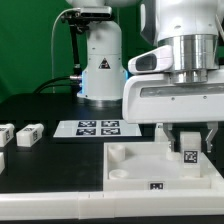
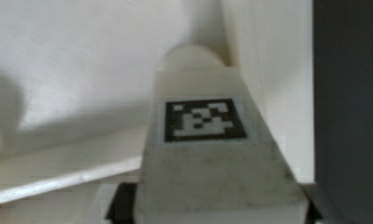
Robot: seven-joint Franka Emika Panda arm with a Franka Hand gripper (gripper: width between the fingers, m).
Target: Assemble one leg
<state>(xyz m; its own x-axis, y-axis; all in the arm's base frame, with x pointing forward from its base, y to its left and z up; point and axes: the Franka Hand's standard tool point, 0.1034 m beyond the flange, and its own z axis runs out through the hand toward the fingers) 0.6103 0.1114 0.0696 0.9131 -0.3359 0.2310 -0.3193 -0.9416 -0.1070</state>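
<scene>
Right now your gripper [image 1: 190, 139] is pinching a leg [image 1: 190, 153] between its fingers, low over the tabletop panel [image 1: 135, 168] near the corner toward the exterior view's right. You can see the tag on the leg's face in both views; in the wrist view the leg [image 2: 204, 140] fills the middle, tapering away from the camera, with the panel [image 2: 76, 90] pale behind it. Whether the leg's lower end touches the panel you cannot tell.

Room: the panel's raised rim runs just beside the leg, and a dark strip of table [image 1: 60, 170] lies open along the panel's edge toward the exterior view's left.

Count: one held leg, three loose legs [image 1: 28, 134] at the exterior view's left edge (two cut off by the frame), one panel, one marker board [image 1: 97, 127] behind it.

Hidden: the fingertips barely show in the wrist view, and the held leg and fingers cover the panel's far corner.
</scene>
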